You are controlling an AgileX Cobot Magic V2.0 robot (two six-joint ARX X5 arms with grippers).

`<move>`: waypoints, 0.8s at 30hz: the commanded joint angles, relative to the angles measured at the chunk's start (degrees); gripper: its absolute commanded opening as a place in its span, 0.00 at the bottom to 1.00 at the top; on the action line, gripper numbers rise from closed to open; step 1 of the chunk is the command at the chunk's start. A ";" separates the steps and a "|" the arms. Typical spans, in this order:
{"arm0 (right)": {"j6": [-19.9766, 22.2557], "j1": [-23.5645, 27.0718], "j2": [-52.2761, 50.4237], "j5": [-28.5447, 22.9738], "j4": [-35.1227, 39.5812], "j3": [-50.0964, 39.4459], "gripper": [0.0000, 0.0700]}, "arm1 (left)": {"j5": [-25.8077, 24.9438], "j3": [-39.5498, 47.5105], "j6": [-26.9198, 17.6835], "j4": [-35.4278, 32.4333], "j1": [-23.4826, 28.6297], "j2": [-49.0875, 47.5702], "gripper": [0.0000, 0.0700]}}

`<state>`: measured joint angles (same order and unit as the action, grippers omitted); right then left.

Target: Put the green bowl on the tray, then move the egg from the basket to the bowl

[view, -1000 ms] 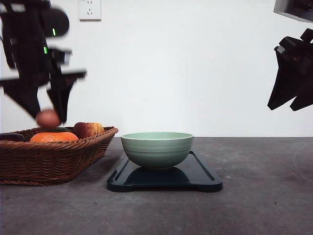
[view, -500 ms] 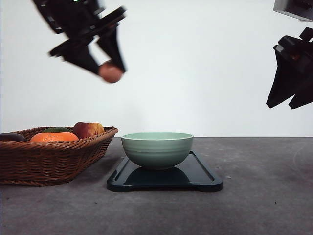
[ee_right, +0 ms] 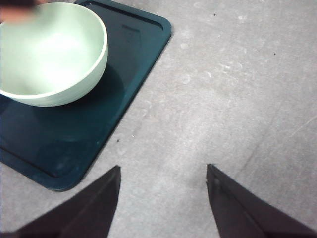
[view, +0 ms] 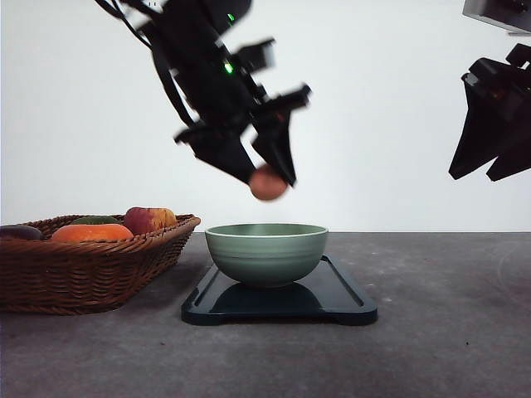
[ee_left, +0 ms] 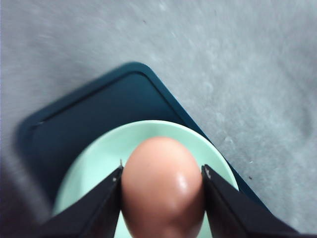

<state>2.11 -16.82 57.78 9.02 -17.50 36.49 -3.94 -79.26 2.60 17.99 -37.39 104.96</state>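
Just above centre of the front view, the left pincer [view: 267, 176] is clamped on the egg [view: 267, 183], which hangs over the green bowl [view: 266, 253] without touching it. The bowl stands on the dark tray [view: 340, 298] on the grey table [view: 448, 332]. At lower left, the wicker basket [view: 91, 269] holds an apple [view: 149, 219]. At upper right, the right pincer [ee_right: 163, 198] hangs spread wide, holding nothing.

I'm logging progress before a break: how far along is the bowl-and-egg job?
Done: the green bowl sits on the tray. In hand: the left gripper holds the egg above the bowl, out of the basket. Left: lowering and releasing it. The right gripper hangs open, idle.
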 commanded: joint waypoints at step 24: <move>-0.11 -0.17 0.39 0.02 0.33 0.31 0.49 | 5.53 -1.16 -0.84 -1.68 -1.97 10.22 0.33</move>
<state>2.11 -16.82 57.78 9.02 -17.52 36.49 1.41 -79.26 2.35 16.56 -38.81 113.33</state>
